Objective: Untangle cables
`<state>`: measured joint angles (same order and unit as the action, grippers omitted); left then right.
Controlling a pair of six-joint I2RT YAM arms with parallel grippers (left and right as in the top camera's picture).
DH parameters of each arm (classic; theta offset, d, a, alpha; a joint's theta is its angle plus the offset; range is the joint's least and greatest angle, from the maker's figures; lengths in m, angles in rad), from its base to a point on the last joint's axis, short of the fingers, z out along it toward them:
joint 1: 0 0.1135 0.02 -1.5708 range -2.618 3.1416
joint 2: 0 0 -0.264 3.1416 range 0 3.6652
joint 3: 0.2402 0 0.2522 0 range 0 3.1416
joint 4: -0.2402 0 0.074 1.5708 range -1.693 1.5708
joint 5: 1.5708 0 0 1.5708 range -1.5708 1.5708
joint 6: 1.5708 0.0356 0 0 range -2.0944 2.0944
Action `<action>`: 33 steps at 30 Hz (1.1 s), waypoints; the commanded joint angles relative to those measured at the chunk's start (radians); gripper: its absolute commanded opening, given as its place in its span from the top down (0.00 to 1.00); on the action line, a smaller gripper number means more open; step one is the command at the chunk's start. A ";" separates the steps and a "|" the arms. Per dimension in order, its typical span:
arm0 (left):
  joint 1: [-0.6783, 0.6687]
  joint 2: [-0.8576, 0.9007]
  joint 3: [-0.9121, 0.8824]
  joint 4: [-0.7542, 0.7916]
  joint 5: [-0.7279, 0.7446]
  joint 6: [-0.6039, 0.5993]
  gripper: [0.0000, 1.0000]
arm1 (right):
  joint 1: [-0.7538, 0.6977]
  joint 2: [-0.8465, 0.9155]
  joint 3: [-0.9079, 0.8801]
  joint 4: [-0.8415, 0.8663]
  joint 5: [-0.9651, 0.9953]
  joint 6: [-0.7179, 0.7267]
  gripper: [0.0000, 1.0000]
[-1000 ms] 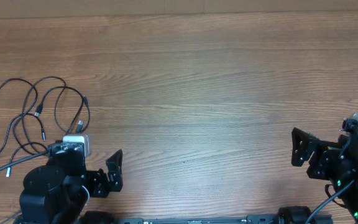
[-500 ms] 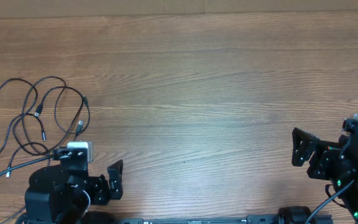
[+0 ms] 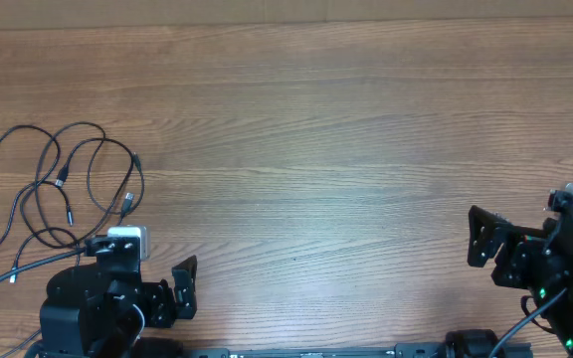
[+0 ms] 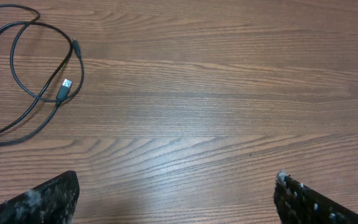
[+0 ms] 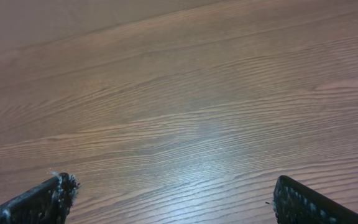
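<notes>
Left gripper (image 4: 174, 198): stood spread, empty, near the cables (image 3: 60, 180). Right gripper (image 5: 174, 190): spread, empty, well apart from them. You risked cinching crossed loops by tugging.

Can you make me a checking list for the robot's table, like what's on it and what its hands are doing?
Surface: wooden table, brown grain.
Job's things: thin black cables in loose, overlapping loops near the table's left edge; a silver USB plug lies within one loop.
Clutter: nothing seen.
Hands: left hand open and empty, high above the table near the cables; right hand open and empty, far from them.
Cables: a thicker black wire curves by the right arm's base.
Surroundings: tan strip past the table's far edge; cannot tell what it is.
</notes>
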<state>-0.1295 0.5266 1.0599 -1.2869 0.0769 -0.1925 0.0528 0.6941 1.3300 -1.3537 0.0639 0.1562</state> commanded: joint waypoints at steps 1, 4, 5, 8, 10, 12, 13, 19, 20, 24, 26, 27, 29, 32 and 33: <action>-0.003 0.002 -0.007 0.002 -0.010 -0.014 0.01 | -0.003 -0.003 -0.005 0.028 0.026 -0.013 0.00; -0.003 0.002 -0.007 0.002 -0.010 -0.014 0.01 | -0.003 -0.015 -0.050 0.128 0.026 -0.019 0.00; -0.003 0.002 -0.007 0.002 -0.010 -0.014 0.00 | -0.003 -0.022 -0.071 0.164 0.025 -0.026 0.00; -0.003 0.002 -0.007 0.002 -0.010 -0.014 0.01 | -0.003 -0.065 -0.189 0.340 0.021 -0.027 0.00; -0.003 0.002 -0.007 0.002 -0.010 -0.014 0.01 | -0.003 -0.106 -0.279 0.449 0.003 -0.027 0.00; -0.003 0.002 -0.007 0.002 -0.010 -0.014 0.01 | -0.003 -0.143 -0.352 0.524 -0.027 -0.027 0.00; -0.003 0.002 -0.007 0.002 -0.010 -0.014 0.01 | -0.003 -0.161 -0.386 0.557 -0.043 -0.027 0.00; -0.003 0.002 -0.007 0.002 -0.010 -0.014 0.00 | -0.003 -0.299 -0.603 0.770 -0.103 -0.027 0.00; -0.003 0.002 -0.007 0.002 -0.010 -0.014 0.00 | -0.003 -0.315 -0.627 0.796 -0.104 -0.026 0.00; -0.003 0.002 -0.007 0.002 -0.010 -0.014 0.01 | -0.003 -0.434 -0.787 0.980 -0.111 -0.026 0.00; -0.003 0.002 -0.007 0.002 -0.010 -0.014 0.01 | -0.003 -0.474 -0.838 1.038 -0.111 -0.026 0.00; -0.003 0.002 -0.007 0.002 -0.010 -0.014 0.00 | -0.003 -0.494 -0.861 1.063 -0.111 -0.026 0.00; -0.003 0.002 -0.007 0.002 -0.010 -0.014 0.00 | -0.003 -0.528 -0.900 1.100 -0.111 -0.026 0.00; -0.003 0.002 -0.007 0.002 -0.010 -0.014 0.00 | -0.003 -0.598 -0.963 1.138 -0.111 -0.026 0.00; -0.003 0.002 -0.007 0.002 -0.010 -0.014 0.00 | -0.003 -0.612 -0.973 1.143 -0.111 -0.026 0.00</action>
<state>-0.1295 0.5266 1.0534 -1.2881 0.0738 -0.1928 0.0528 0.1349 0.3950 -0.2314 -0.0448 0.1329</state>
